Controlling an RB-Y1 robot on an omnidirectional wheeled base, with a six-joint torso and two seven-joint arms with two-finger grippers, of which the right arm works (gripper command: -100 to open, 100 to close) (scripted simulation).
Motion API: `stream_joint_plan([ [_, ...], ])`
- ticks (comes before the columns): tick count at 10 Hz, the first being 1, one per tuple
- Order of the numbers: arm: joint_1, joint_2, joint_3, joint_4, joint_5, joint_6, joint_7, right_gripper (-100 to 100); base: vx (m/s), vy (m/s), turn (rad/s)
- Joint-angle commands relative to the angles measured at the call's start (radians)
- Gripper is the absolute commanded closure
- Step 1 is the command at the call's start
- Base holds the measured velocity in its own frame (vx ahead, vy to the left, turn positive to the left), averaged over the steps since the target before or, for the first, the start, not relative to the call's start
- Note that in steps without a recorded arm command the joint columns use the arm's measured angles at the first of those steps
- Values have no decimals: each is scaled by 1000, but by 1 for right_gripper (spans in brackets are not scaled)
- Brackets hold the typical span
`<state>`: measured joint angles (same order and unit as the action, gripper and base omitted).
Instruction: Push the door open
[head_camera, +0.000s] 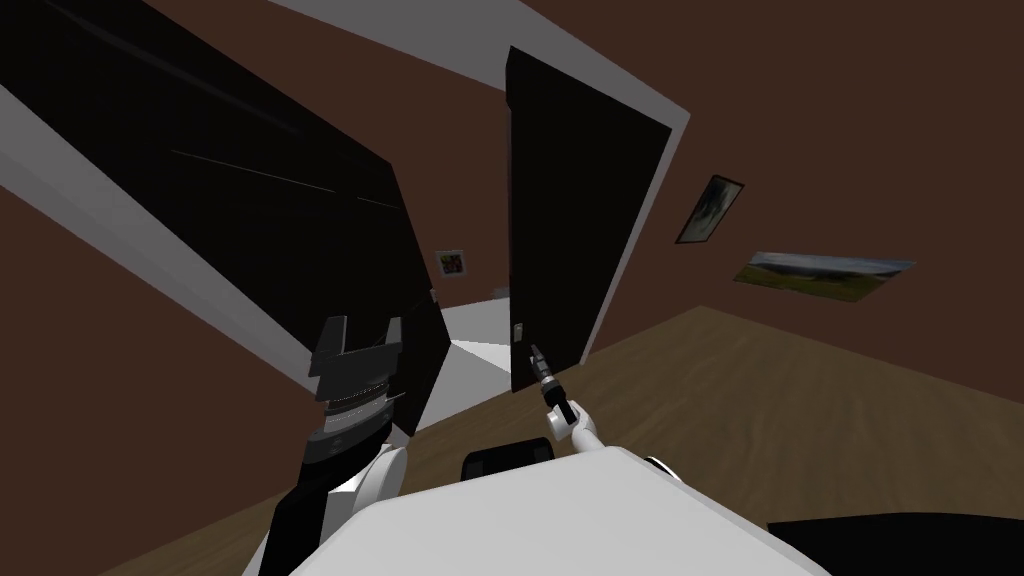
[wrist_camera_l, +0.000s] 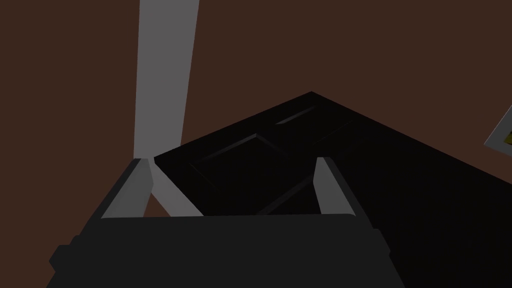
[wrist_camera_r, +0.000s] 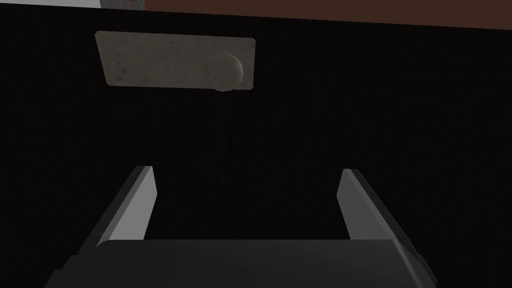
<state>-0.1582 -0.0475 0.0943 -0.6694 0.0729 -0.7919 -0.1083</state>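
Right fingers (wrist_camera_r: 131, 205) spread, black door (wrist_camera_r: 280, 125), brown walls (head_camera: 850, 120)

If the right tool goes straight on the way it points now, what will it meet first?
Most likely the bare face of the black door, a little off the grey handle plate. Nothing lies between it and the open right tool, though depth is unclear.

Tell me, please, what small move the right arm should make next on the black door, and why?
Probably ease the right gripper forward until it presses the black door beside the grey handle plate. Its fingers stand open with nothing between them, aimed at the panel by that plate, and the door looks only partly open; pushing there should swing it further.
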Motion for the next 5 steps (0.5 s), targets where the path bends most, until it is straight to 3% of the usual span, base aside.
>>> stream_joint_plan([
  [1,-9,5,4,32,1,-6,-2,-100,109,-37,56],
  [3,-20,9,6,59,1,-11,-2,-100,90,-30,26],
  [5,-11,-2,4,41,0,-4,-1,-100,74,6,17],
])
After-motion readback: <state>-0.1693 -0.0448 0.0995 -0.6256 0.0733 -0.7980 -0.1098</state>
